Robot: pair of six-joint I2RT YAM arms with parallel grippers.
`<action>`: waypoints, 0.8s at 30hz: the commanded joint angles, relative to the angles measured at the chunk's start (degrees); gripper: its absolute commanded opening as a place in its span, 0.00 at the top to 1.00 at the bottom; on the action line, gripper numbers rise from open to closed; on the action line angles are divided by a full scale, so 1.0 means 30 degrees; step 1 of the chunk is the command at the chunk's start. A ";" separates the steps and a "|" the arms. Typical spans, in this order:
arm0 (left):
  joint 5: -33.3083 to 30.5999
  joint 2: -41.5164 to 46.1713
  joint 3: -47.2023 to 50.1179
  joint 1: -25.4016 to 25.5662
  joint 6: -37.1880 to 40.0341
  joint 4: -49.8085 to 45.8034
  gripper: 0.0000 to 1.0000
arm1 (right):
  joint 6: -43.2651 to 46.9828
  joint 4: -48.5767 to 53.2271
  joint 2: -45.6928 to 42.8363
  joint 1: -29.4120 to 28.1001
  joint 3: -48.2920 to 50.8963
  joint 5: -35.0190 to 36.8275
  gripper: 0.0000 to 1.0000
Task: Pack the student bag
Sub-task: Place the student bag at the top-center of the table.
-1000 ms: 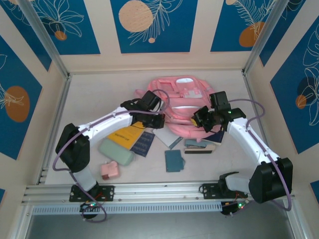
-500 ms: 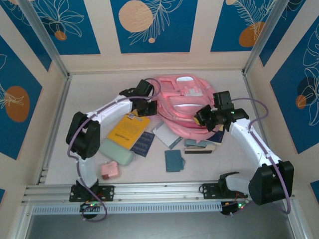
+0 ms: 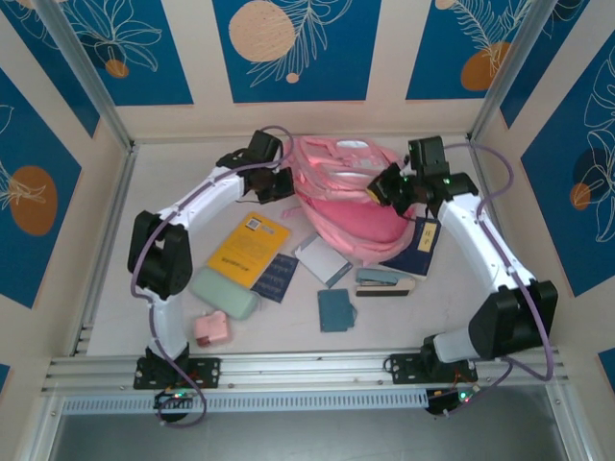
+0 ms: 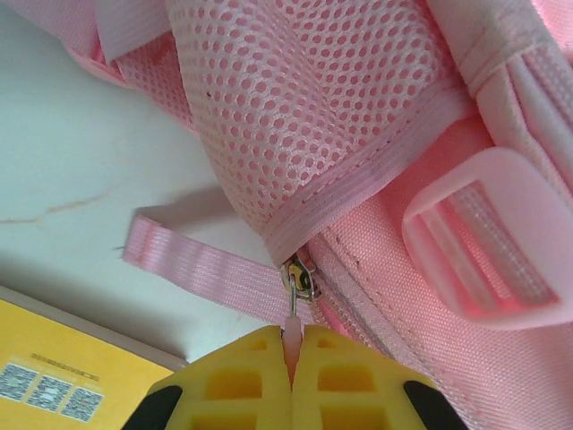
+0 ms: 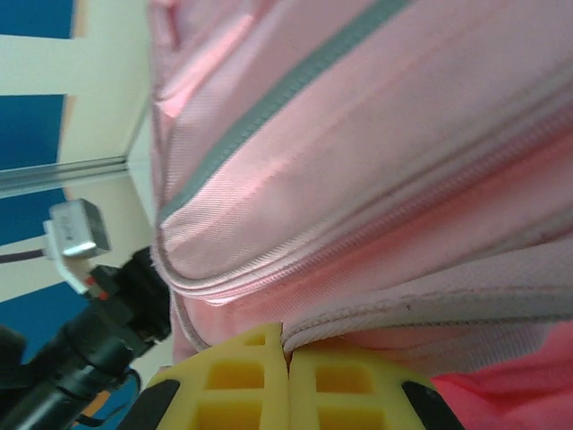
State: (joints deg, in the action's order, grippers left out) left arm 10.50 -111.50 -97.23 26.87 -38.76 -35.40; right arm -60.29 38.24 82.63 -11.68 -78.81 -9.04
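**Bag** [image 3: 351, 216], slumped between the grippers. Left gripper [image 4: 291, 339], at its left edge, clamped tight on the zip pull [image 4: 293, 318]; right gripper [image 5: 286, 340], at its right edge, pinching a fabric seam [image 5: 403, 309]. Soft, light and floppy: probably best held by seams or pull tabs, not the slick panels

Enclosed left, right and far by cream walls [image 3: 197, 58] set with deep blue panels [image 3: 336, 67], drawn over with white leaf outlines and peach and orange discs [image 3: 261, 31]. Braced at the far corners by slanting aluminium posts [image 3: 82, 72]. Floored with a pale, faintly veined tabletop [image 3: 279, 322]. Edged on the near side by a ribbed aluminium rail [image 3: 307, 370]. Evenly lit, with only soft shadows.
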 commanded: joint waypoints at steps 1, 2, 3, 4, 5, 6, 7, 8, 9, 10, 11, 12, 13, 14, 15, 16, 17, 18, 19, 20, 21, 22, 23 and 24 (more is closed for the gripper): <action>-0.0405 0.1964 -0.0783 -0.1223 -0.0465 -0.0357 1.00 | 0.1913 0.0026 0.1985 -0.0110 -0.3282 -0.0263 1.00; -0.0428 0.2260 -0.0733 -0.1454 -0.0457 -0.0381 1.00 | 0.2385 0.0288 0.3002 -0.0170 -0.4540 -0.0558 1.00; -0.0493 0.2520 -0.0658 -0.1604 -0.0459 -0.0403 1.00 | 0.2677 0.0690 0.3808 -0.0212 -0.5589 -0.0696 1.00; -0.0682 0.2901 -0.0441 -0.1762 -0.0415 -0.0383 1.00 | 0.3077 0.1259 0.4863 -0.0328 -0.6937 -0.0806 1.00; -0.0881 0.3292 -0.0128 -0.1887 -0.0355 -0.0338 1.00 | 0.3513 0.1922 0.5897 -0.0466 -0.8254 -0.0782 1.00; -0.1168 0.3749 0.0258 -0.1972 -0.0279 -0.0279 1.00 | 0.3927 0.2543 0.6844 -0.0635 -0.9603 -0.0619 1.00; -0.1449 0.4130 0.0708 -0.2014 -0.0270 -0.0203 1.00 | 0.4251 0.2965 0.7634 -0.0794 -1.0643 -0.0489 1.00; -0.1753 0.4602 0.1263 -0.2096 -0.0283 -0.0086 1.00 | 0.4662 0.3395 0.8495 -0.0964 -1.1786 -0.0431 1.00; -0.2063 0.5055 0.1869 -0.2130 -0.0371 0.0039 1.00 | 0.4947 0.3618 0.9251 -0.1156 -1.2676 -0.0164 1.00; -0.2285 0.5451 0.2393 -0.2150 -0.0564 0.0127 1.00 | 0.5111 0.3798 0.9858 -0.1404 -1.3369 0.0229 1.00; -0.2483 0.5881 0.3165 -0.2134 -0.0806 0.0456 1.00 | 0.5476 0.3888 1.0566 -0.1661 -1.4149 0.0404 1.00; -0.2550 0.6352 0.4099 -0.2132 -0.1130 0.0957 1.00 | 0.5896 0.3952 1.1321 -0.1891 -1.4926 0.0411 1.00; -0.2645 0.6705 0.4891 -0.2132 -0.1431 0.1365 0.99 | 0.6206 0.4106 1.1952 -0.2084 -1.5606 0.0469 1.00; -0.2749 0.6976 0.5727 -0.2131 -0.1750 0.1775 0.99 | 0.6514 0.4513 1.2764 -0.2322 -1.6559 0.0640 1.00; -0.2823 0.7125 0.6371 -0.2132 -0.1936 0.2040 0.99 | 0.6818 0.5140 1.3693 -0.2556 -1.7620 0.0865 0.99; -0.2855 0.7146 0.6955 -0.2132 -0.2138 0.2231 0.99 | 0.7076 0.5855 1.4489 -0.2744 -1.8679 0.1141 0.94; -0.2820 0.7047 0.7380 -0.2117 -0.2300 0.2378 1.00 | 0.7370 0.6906 1.5416 -0.2972 -2.0077 0.1554 0.91; -0.2706 0.6877 0.7651 -0.2131 -0.2440 0.2545 1.00 | 0.7644 0.7729 1.6073 -0.3180 -2.1311 0.2083 0.88; -0.2425 0.6579 0.7887 -0.2132 -0.2584 0.2755 1.00 | 0.8049 0.8555 1.6739 -0.3513 -2.2561 0.2725 0.76; -0.2273 0.6234 0.7939 -0.2132 -0.2762 0.2869 1.00 | 0.8436 0.9292 1.7270 -0.3836 -2.3644 0.3460 0.59; -0.2241 0.5903 0.7898 -0.2132 -0.2905 0.2974 1.00 | 0.8736 0.9944 1.7663 -0.4084 -2.4574 0.4137 0.50; -0.2241 0.5469 0.7711 -0.2132 -0.3005 0.3064 1.00 | 0.9015 1.0766 1.8084 -0.4353 -2.5721 0.4912 0.42; -0.2267 0.5003 0.7337 -0.2132 -0.2993 0.3085 1.00 | 0.9283 1.1568 1.8462 -0.4639 -2.6821 0.5690 0.36; -0.2332 0.4520 0.6801 -0.2160 -0.2849 0.2882 1.00 | 0.9519 1.2378 1.8849 -0.4865 -2.8011 0.6403 0.33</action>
State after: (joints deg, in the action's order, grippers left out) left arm 3.53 -95.37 -73.56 20.84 -46.06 -30.41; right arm -36.73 64.58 138.32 -24.01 -153.12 1.61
